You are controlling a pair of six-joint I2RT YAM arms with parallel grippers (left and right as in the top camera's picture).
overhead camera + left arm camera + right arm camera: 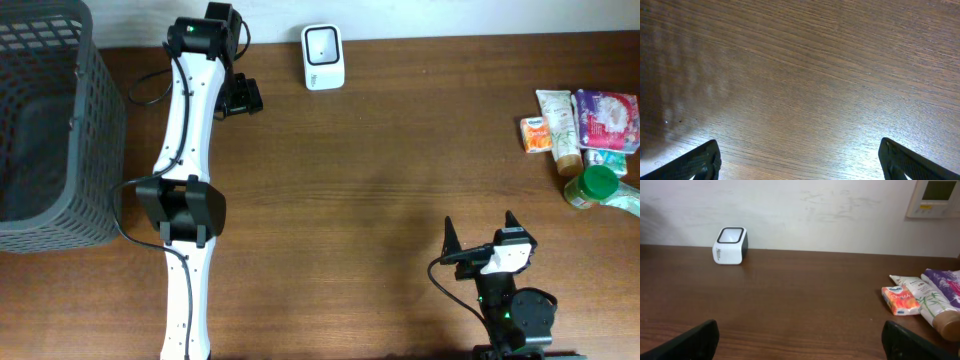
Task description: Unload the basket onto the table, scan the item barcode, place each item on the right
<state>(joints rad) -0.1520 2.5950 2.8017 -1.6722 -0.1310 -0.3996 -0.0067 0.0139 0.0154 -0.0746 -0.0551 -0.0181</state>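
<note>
Four goods at least, packet (536,134), tube (560,128), pack (607,118) and bottle (592,186), are crowded close at the table's (380,200) right edge, so a neighbour could be dragged or toppled when one is pinched. The left claw (800,162) and the right claw (800,339) are spread wide, empty. The packet is seen as small, orange, boxy; no barcode is shown. The scanner (323,56) is stood well apart.

Your left arm (190,130) is stretched way out, left pincer (800,165) facing down, right pincer (480,228) tucked back (both spread wide, empty).
</note>
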